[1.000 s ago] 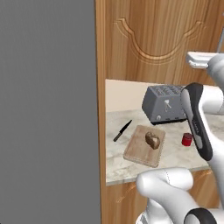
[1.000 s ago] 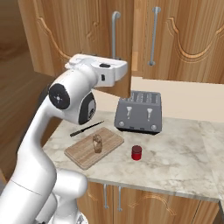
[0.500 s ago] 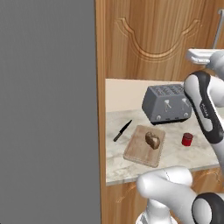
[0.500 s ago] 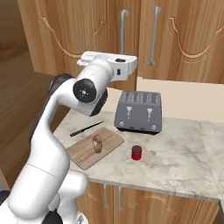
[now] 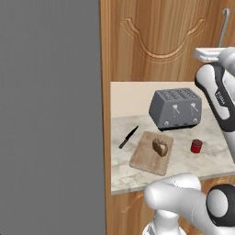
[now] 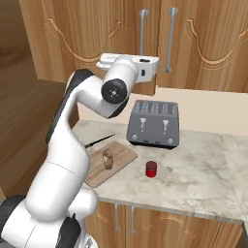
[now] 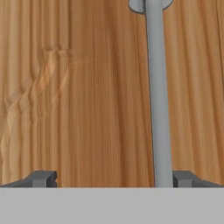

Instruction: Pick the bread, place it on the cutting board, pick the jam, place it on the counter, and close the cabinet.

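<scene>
Cabinet (image 7: 87,96) door is what your arm has swung up to, claw (image 7: 111,178) spread, handle (image 7: 158,100) at one o'clock: closing is all that's left.

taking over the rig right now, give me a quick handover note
Gripper: open, holding nothing, up close to the cabinet door with its silver bar handle just inside one fingertip.
Bread: on the cutting board.
Jam: standing on the counter, beside the board and in front of the toaster.
Done: bread and jam both look placed.
Left: closing the cabinet; the door seems nearly flush, but I cannot tell whether it is fully shut, so check it.
</scene>
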Controlling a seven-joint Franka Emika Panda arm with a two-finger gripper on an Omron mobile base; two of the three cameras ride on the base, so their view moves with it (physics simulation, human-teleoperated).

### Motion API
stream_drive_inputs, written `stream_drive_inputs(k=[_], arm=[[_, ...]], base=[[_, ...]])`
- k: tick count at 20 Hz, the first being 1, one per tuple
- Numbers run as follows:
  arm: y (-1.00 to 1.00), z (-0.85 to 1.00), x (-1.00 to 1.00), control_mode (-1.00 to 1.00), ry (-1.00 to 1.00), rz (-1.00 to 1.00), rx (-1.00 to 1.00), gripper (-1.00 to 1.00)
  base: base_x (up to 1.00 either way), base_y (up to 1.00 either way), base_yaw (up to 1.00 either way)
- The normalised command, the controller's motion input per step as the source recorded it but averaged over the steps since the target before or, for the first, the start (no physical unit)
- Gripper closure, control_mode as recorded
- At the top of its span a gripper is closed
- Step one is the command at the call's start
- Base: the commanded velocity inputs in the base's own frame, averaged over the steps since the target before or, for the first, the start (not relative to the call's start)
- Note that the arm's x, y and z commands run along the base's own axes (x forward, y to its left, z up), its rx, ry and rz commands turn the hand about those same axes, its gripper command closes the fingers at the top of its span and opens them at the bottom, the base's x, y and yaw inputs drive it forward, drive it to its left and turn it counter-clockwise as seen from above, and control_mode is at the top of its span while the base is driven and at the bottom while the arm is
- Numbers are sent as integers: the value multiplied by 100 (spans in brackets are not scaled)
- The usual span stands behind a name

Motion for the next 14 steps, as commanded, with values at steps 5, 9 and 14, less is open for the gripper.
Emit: stream_drive_inputs(k=[5,9,14], arm=[[0,0,42,-100,2,5,0,-100],[0,0,44,-100,2,3,0,-100],[0,0,46,-100,2,3,0,-100]], base=[[0,0,0],[0,0,0],[0,0,0]])
